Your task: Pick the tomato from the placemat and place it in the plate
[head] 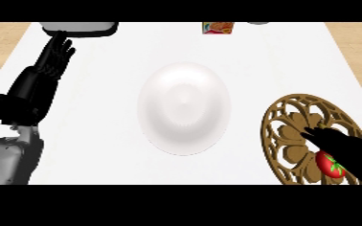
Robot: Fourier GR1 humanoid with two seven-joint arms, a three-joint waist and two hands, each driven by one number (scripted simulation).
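One tomato (332, 164) lies on the one placemat (283, 129), touching the underside of the right hand (339, 141), fingers half-curled over it. One plate (185, 107) sits mid-counter. Left hand (56, 52) rests open.

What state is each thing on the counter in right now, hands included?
tomato: on the placemat, right hand over it, not lifted.
placemat: flat at the counter's right edge.
plate: empty, mid-counter.
right hand: on the tomato, fingers' closure unclear.
left hand: open, fingers up, resting at far left.
box: at the far edge.
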